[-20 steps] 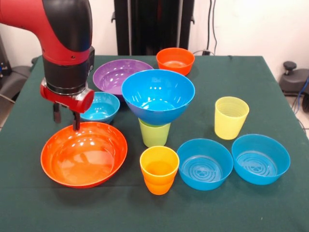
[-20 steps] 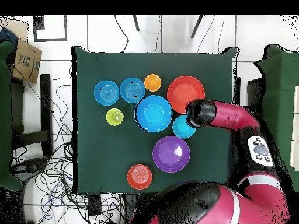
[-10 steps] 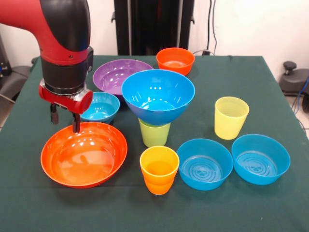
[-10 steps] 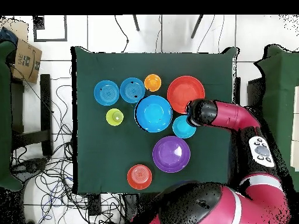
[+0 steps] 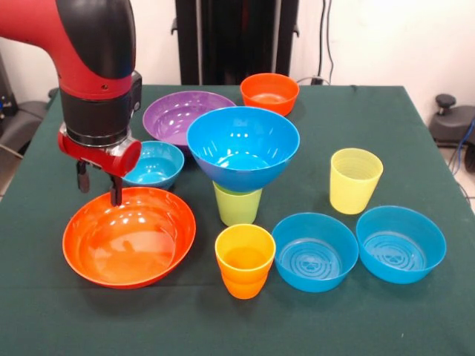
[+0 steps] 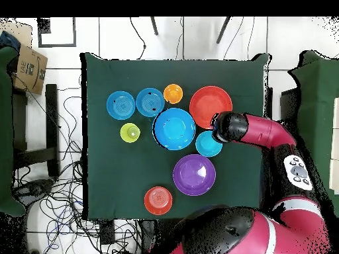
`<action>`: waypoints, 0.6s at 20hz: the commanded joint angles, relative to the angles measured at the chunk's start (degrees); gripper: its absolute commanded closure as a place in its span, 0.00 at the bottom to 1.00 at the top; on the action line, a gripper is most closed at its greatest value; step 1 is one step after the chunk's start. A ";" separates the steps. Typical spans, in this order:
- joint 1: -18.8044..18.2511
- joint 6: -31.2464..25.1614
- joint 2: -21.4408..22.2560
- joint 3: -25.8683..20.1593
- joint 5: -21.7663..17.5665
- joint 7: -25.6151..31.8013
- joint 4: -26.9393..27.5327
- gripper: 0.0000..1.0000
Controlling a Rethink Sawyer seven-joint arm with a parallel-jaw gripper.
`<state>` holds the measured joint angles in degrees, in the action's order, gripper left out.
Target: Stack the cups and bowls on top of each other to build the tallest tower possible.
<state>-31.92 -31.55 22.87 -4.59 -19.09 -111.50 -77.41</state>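
Claw parted, empty, above the far rim of the large orange bowl. Small blue bowl just beside it on the table.

A brown cardboard box at the upper left of the overhead view, off the green table, carries dark printing on its top flap; the characters are too small to make out. No brand, number or label can be read on the glossy plastic cups and bowls, on the table's cloth, or on the red and black arm in either view.
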 commanded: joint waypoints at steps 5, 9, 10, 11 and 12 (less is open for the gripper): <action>0.57 8.35 -6.10 -4.25 -0.18 -4.05 -1.20 0.00; 0.30 9.98 -6.59 -4.39 -0.14 -3.88 -1.73 0.00; 0.33 10.26 -6.71 -4.33 -0.07 -3.90 -1.78 0.00; 0.29 10.63 -6.98 -4.35 -0.01 -3.88 -1.74 0.00; 0.28 10.73 -7.03 -4.35 0.11 -3.83 -1.77 0.00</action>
<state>-31.92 -24.44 20.14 -4.59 -19.09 -111.50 -77.42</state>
